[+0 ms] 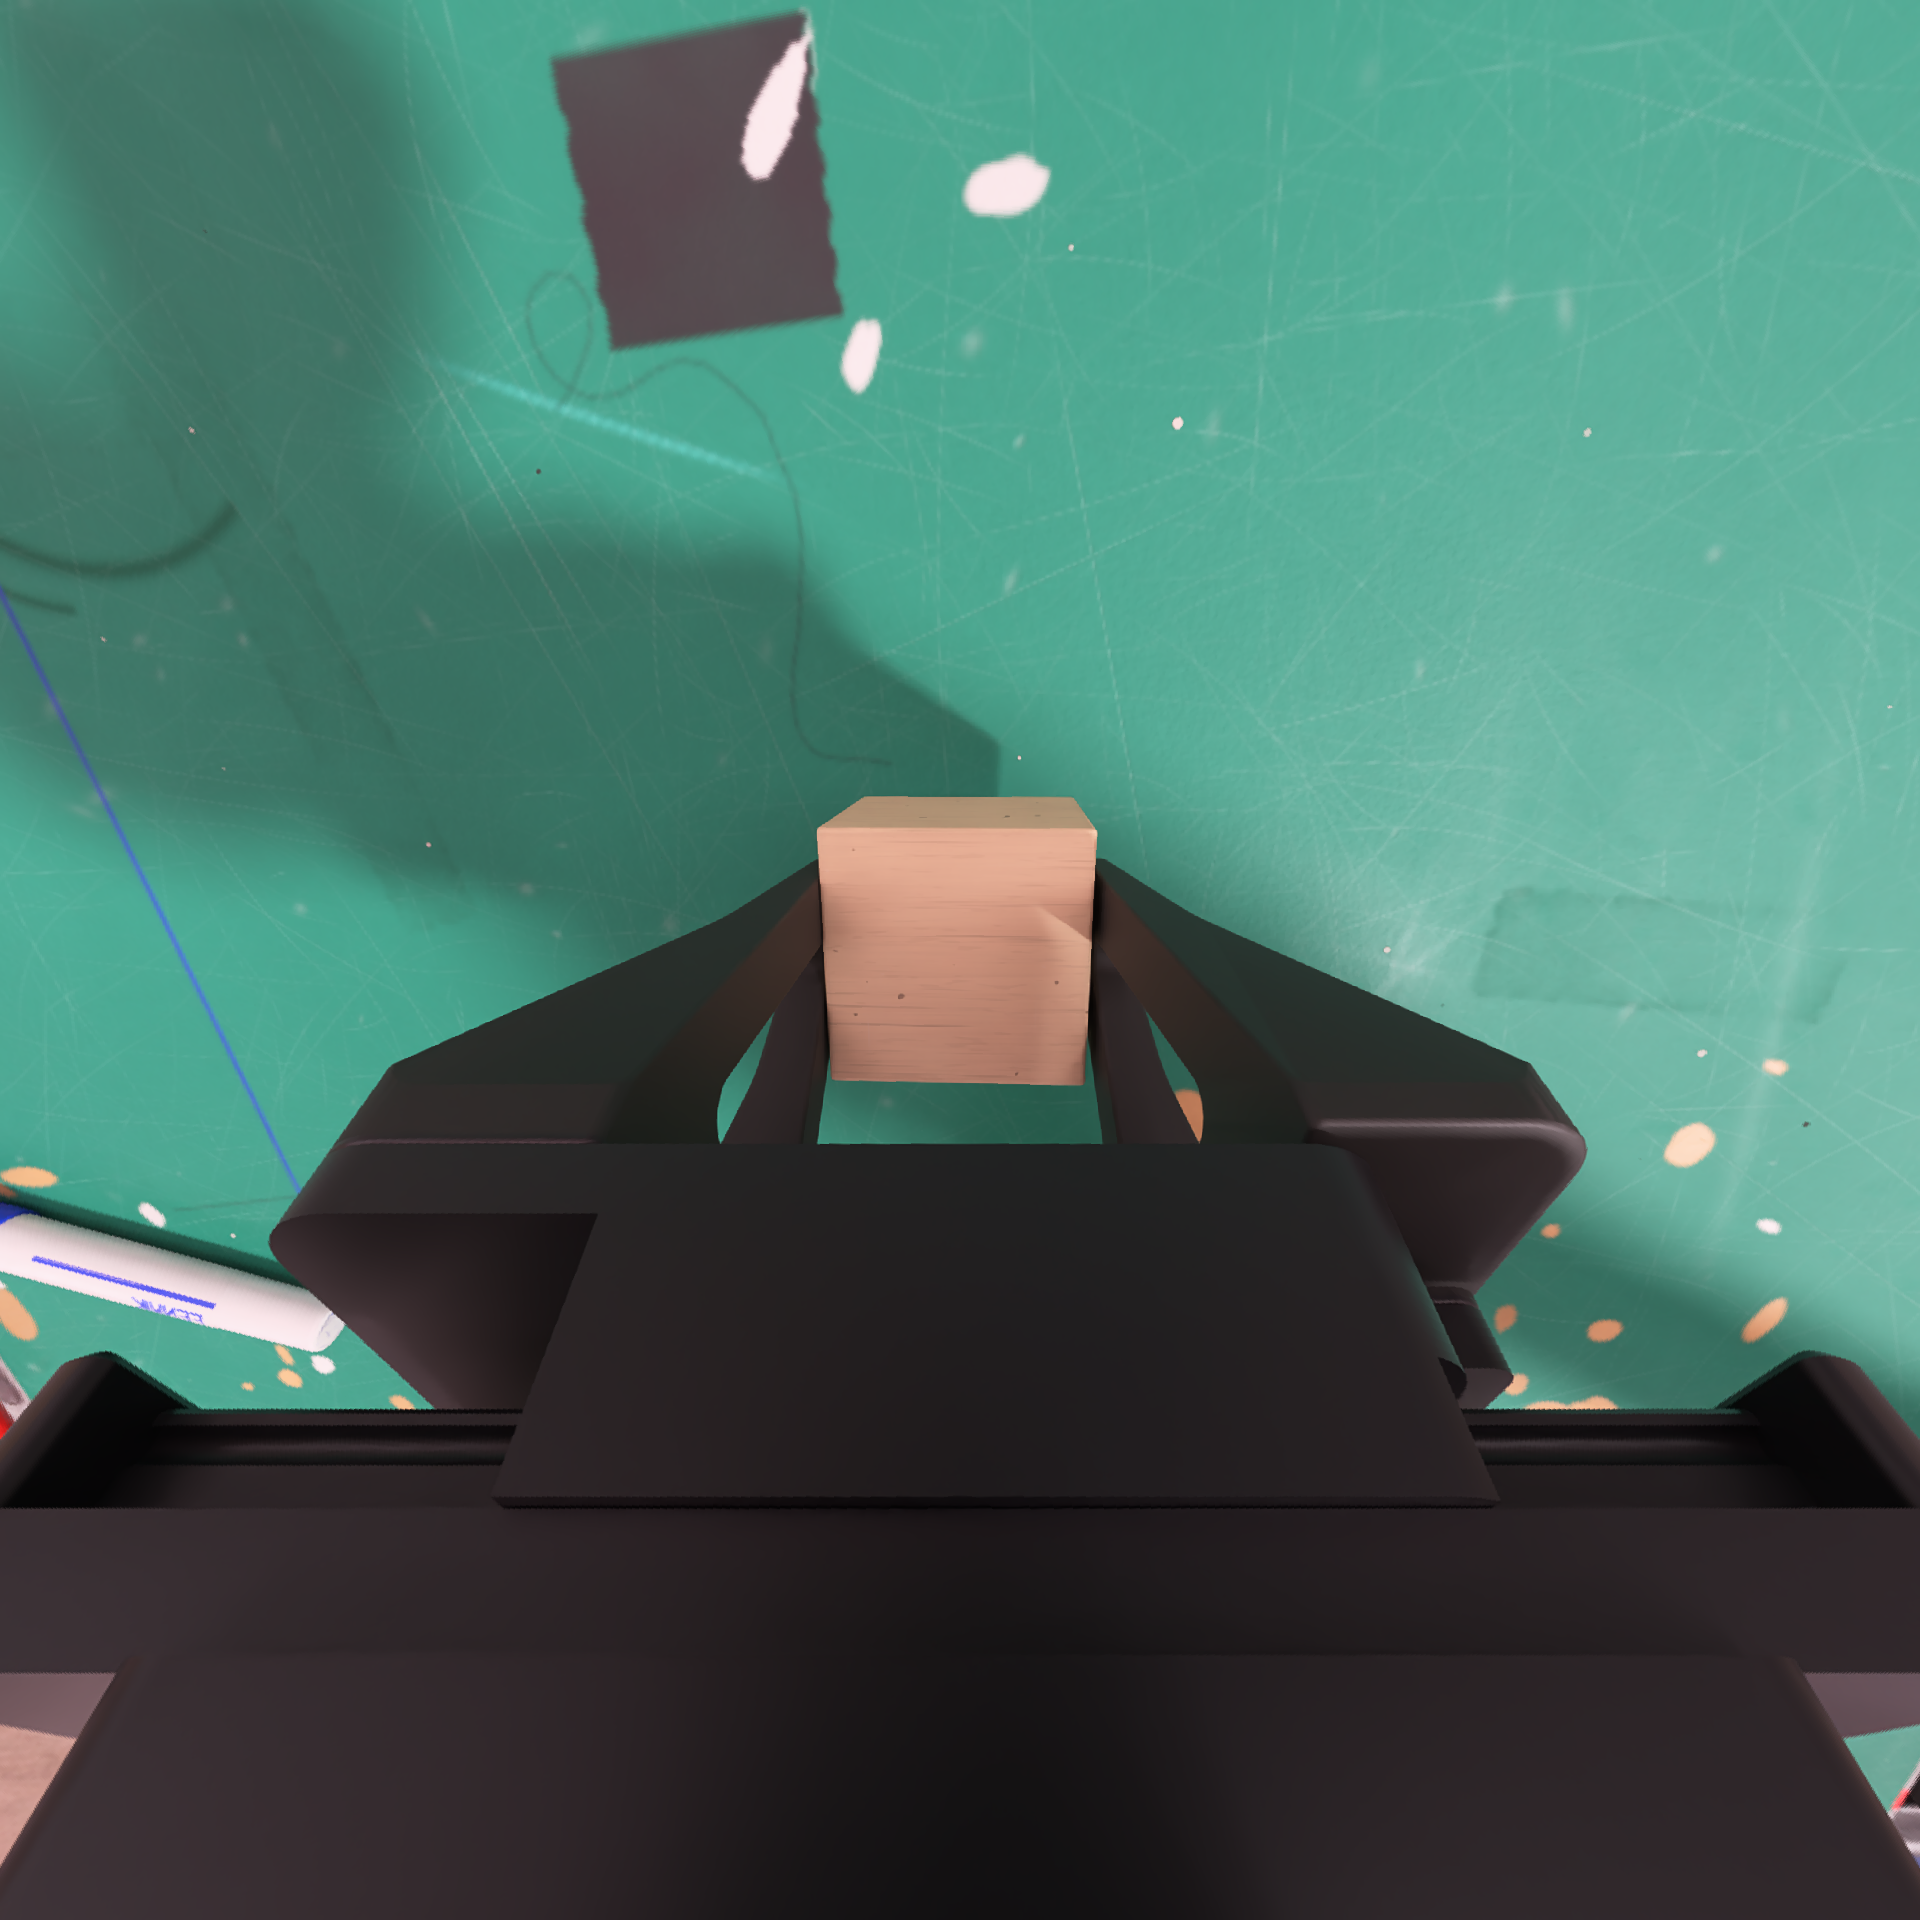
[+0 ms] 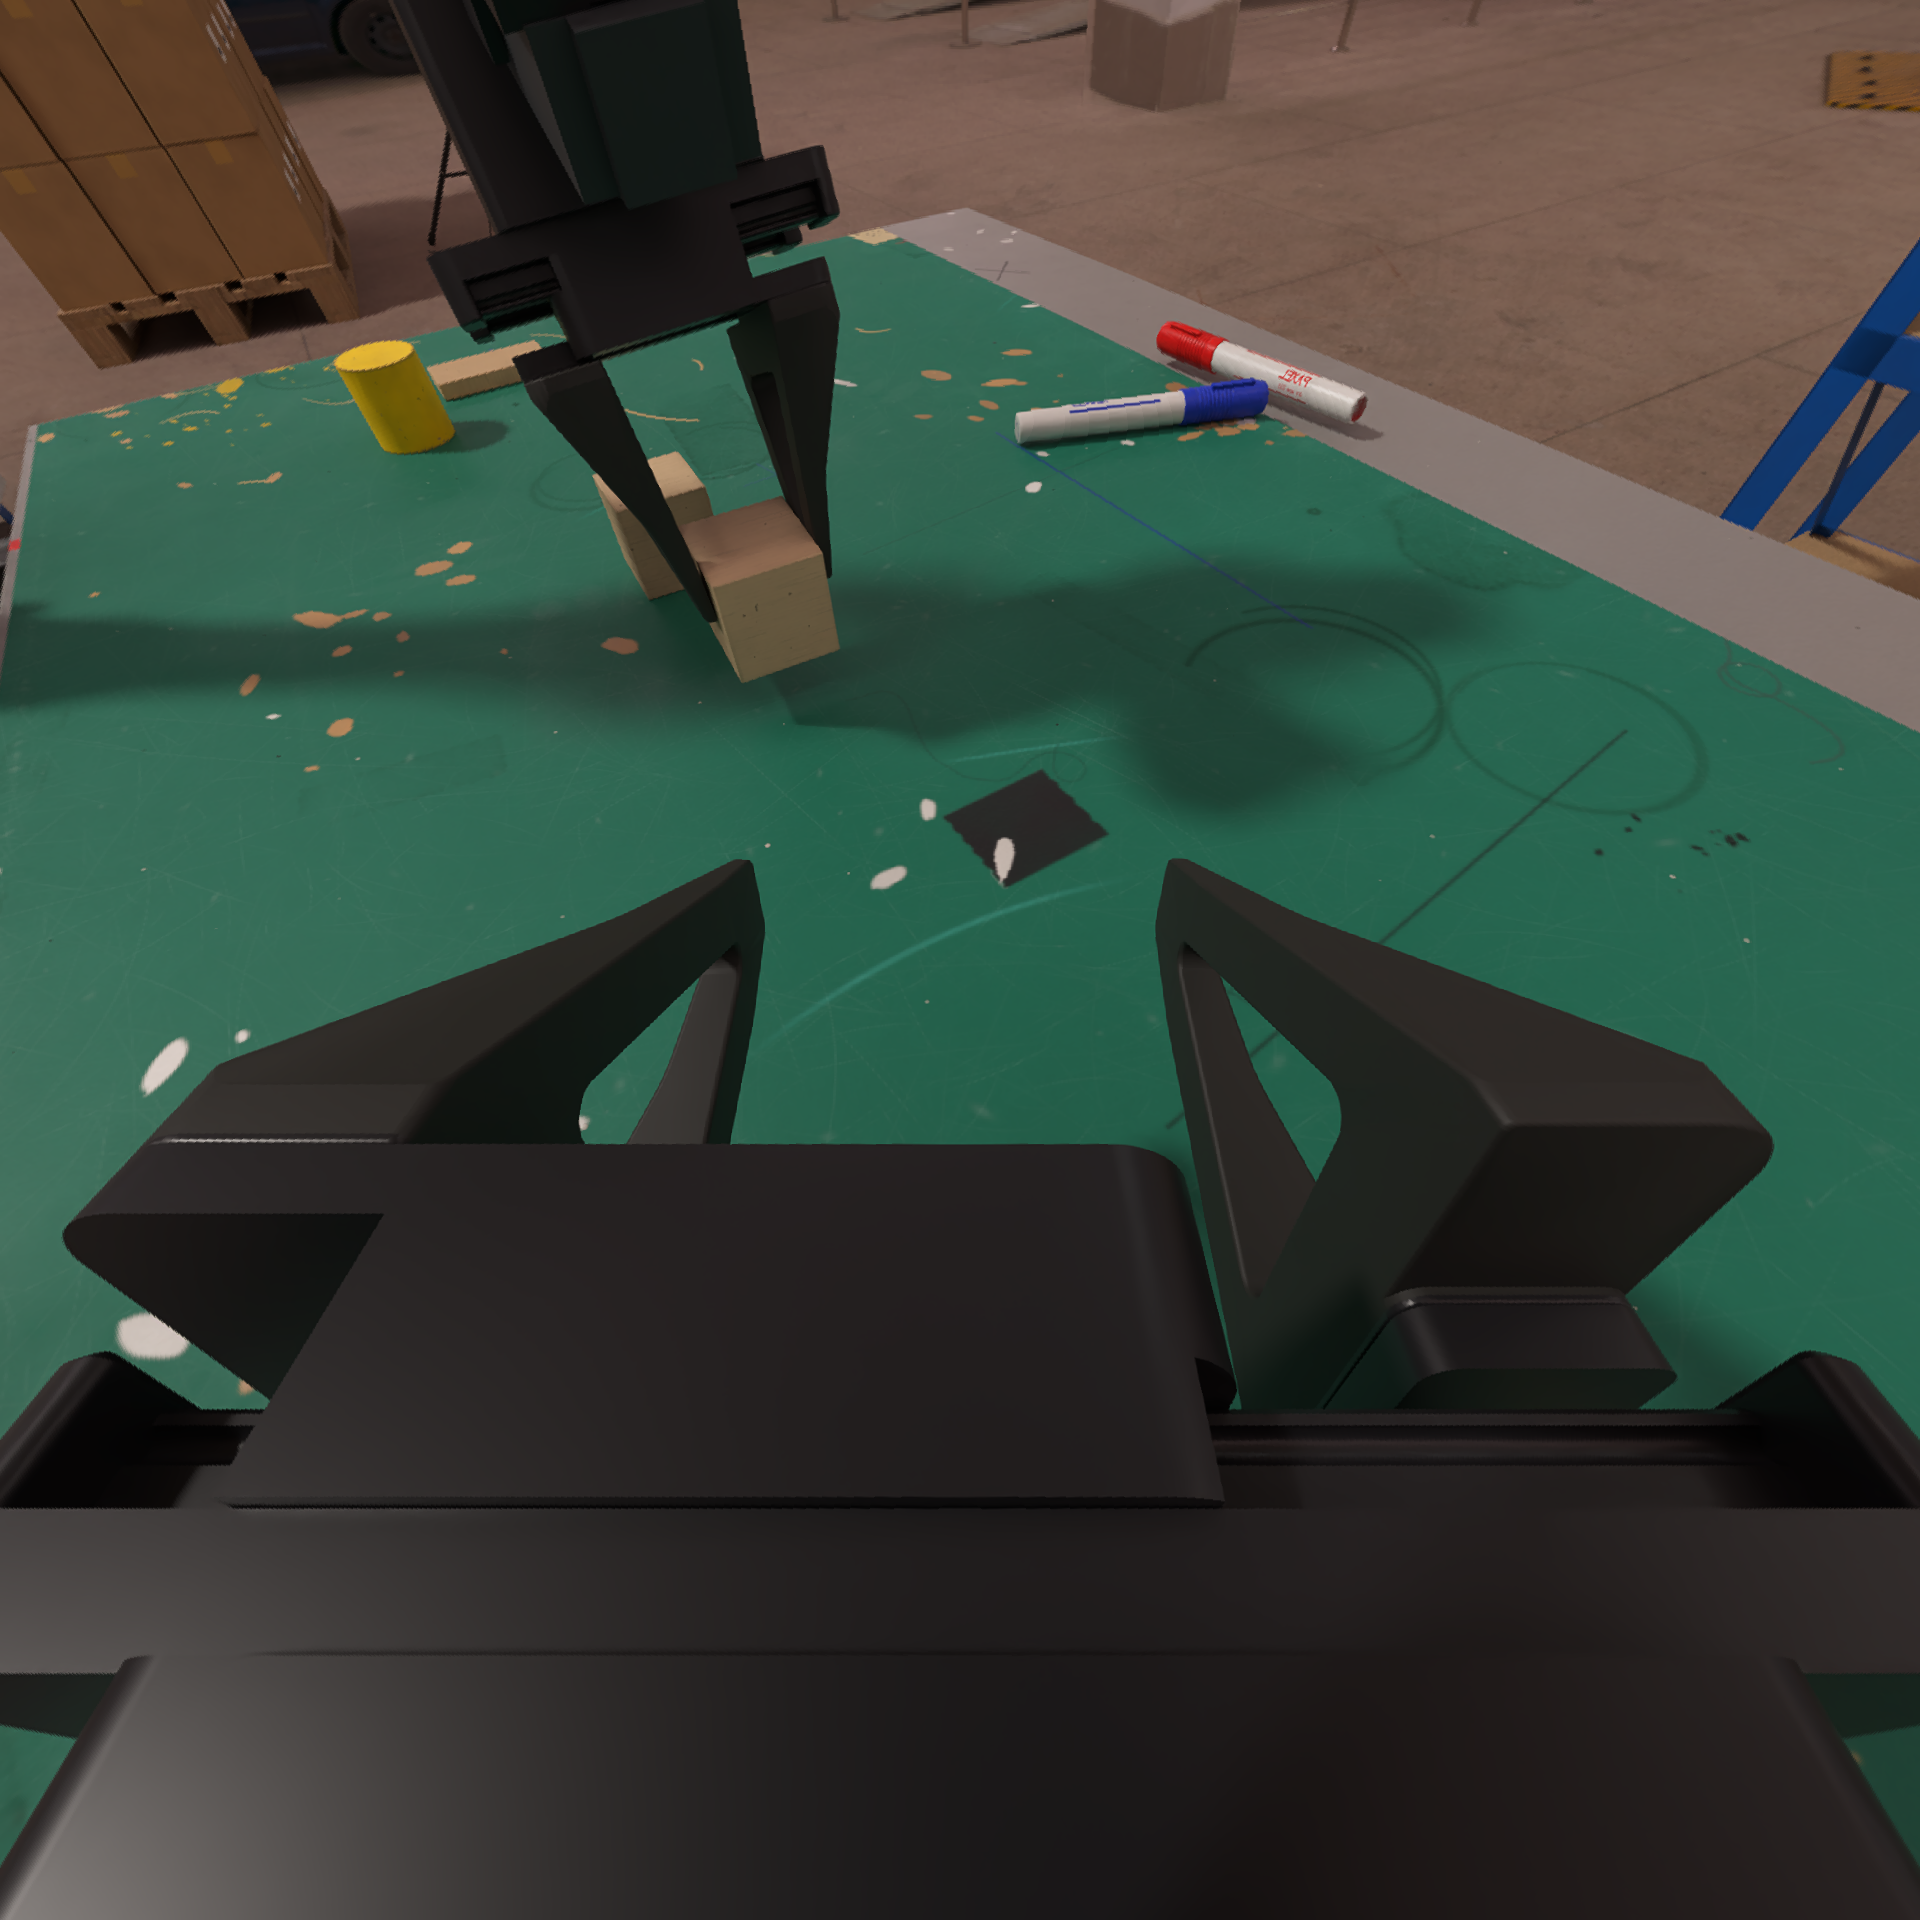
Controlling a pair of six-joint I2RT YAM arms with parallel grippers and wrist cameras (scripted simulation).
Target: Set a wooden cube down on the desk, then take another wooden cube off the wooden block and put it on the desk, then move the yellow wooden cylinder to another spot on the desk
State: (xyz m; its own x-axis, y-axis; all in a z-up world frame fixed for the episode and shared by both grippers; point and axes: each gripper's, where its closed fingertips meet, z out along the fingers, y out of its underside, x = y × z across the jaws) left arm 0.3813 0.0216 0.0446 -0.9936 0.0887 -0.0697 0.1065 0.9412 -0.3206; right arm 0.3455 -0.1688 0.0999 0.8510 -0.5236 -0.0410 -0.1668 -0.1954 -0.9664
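My left gripper (image 1: 958, 873) is shut on a pale wooden cube (image 1: 956, 977) and holds it just above the green mat (image 1: 1455, 623). The right wrist view shows the same gripper (image 2: 767, 587) and cube (image 2: 784, 618) farther off. A second wooden cube (image 2: 675, 488) sits just behind it, partly hidden by a finger; it looks to rest on the mat. A flat wooden block (image 2: 483, 372) lies at the far left beside the upright yellow cylinder (image 2: 395, 400). My right gripper (image 2: 956, 873) is open and empty, low over the mat near a black square patch (image 2: 1023, 826).
A blue-capped marker (image 2: 1143, 410) and a red-capped marker (image 2: 1262, 372) lie near the desk's grey right edge (image 2: 1507, 468). The blue-capped marker also shows in the left wrist view (image 1: 156, 1283). Cardboard boxes on a pallet (image 2: 156, 177) stand beyond the desk.
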